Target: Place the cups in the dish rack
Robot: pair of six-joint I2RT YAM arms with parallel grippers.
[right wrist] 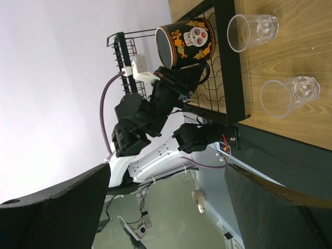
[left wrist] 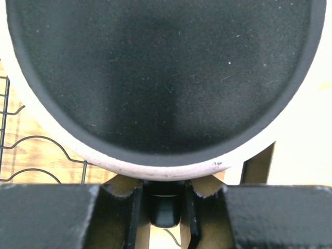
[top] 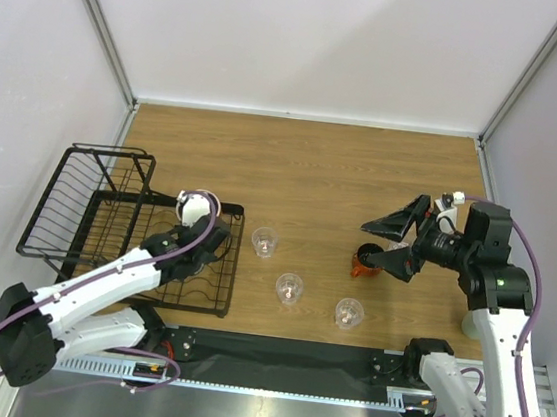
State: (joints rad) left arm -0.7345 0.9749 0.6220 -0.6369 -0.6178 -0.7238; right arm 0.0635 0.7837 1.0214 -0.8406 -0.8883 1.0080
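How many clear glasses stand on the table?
3. One glass beside the dish rack, a second glass nearer the front, a third glass right of it. Arms may hide others.

Black mug (right wrist: 185, 44), white skull, orange flowers; black rack (top: 231, 262); orange-red cup (top: 358, 268).

**Mug Crowds Out Left Wrist Camera**

In the left wrist view the mug (left wrist: 166, 78) overruns the top and both sides. It hides the left hand's (left wrist: 163, 194) fingertips and all but a few wires of the dish rack (left wrist: 32, 137). From above, the right hand (top: 367, 241) covers part of the orange-red cup (top: 357, 268). The right arm (top: 502, 325) leaves only a sliver of a pale cup (top: 474, 323). The right wrist view crops its own blurred fingers (right wrist: 57, 212) at the bottom edge.
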